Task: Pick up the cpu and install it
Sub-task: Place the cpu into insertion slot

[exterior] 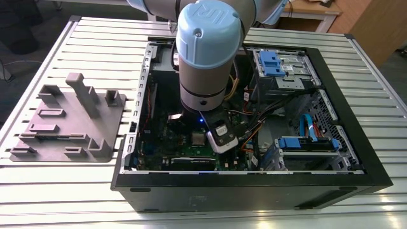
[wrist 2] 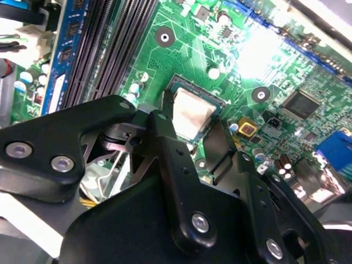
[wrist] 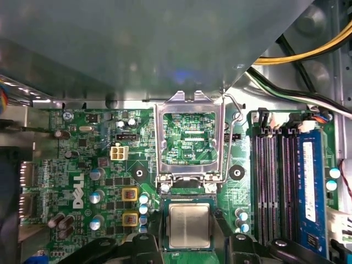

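An open computer case (exterior: 254, 195) lies on the slatted counter (exterior: 64, 28), and the arm (exterior: 207, 52) reaches down into it over the green motherboard (wrist: 82, 165). The hand (wrist 2: 193, 124) straddles the socket just beside the raised metal socket frame (wrist: 190, 100); it is part open. The cpu (wrist: 190, 225) lies flat in the socket, silver top up, within the hand's span.
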`<move>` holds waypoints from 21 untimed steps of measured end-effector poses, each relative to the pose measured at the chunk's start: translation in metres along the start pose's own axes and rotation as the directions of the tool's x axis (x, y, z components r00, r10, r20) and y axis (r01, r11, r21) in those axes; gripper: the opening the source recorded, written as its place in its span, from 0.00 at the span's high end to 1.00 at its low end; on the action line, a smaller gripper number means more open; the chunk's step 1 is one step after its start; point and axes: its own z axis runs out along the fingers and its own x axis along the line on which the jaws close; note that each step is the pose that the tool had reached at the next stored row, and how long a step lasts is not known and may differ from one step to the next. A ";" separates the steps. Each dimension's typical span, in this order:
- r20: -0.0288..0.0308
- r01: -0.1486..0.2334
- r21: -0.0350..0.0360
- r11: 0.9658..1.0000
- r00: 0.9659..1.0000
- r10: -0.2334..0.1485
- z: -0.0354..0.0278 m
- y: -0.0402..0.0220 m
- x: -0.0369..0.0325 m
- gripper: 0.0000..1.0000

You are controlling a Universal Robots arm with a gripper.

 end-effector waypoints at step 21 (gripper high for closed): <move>0.000 0.000 0.000 1.000 1.000 0.000 -0.0072 0.0006 -0.0002 0.89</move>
